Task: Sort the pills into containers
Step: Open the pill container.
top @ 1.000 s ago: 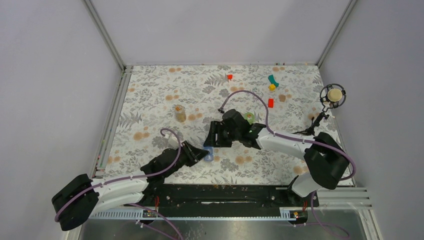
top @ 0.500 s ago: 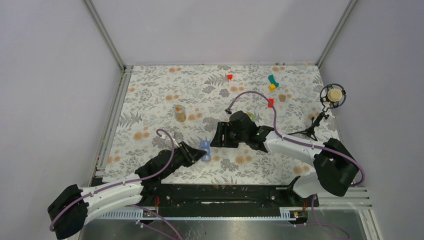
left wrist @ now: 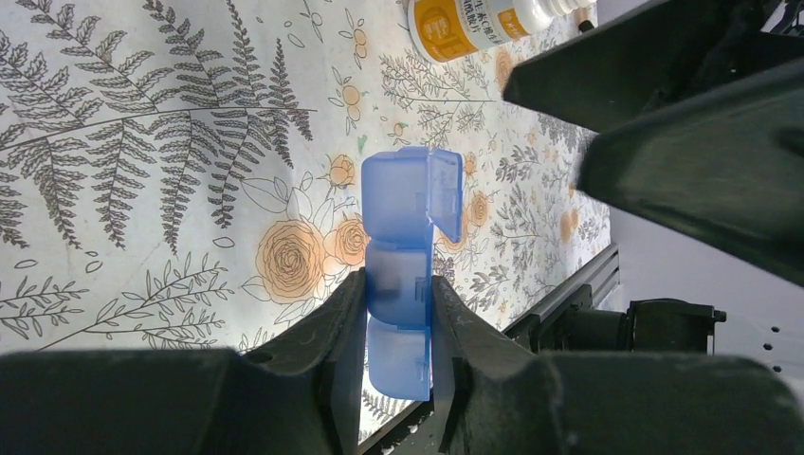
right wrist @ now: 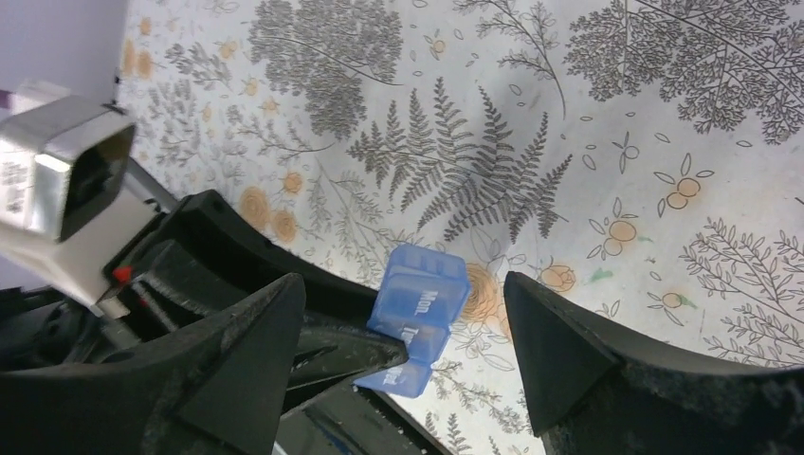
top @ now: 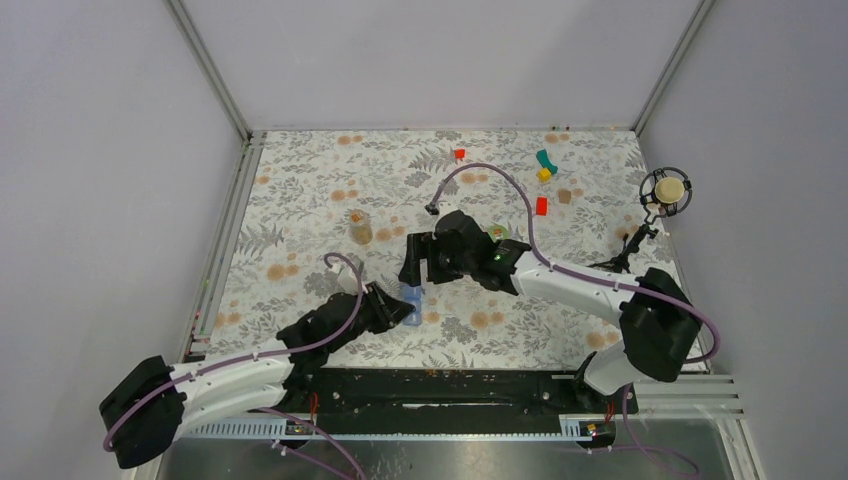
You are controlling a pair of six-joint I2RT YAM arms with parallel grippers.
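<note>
While my left gripper (left wrist: 398, 318) holds the pill box (left wrist: 406, 199) clamped at its middle compartment above the table (top: 300, 200) near the front centre, I'd lower the right gripper (right wrist: 403, 284) — fingers spread wide just above it — squarely beside the open end lid (left wrist: 446, 190), never twisting the box.
</note>
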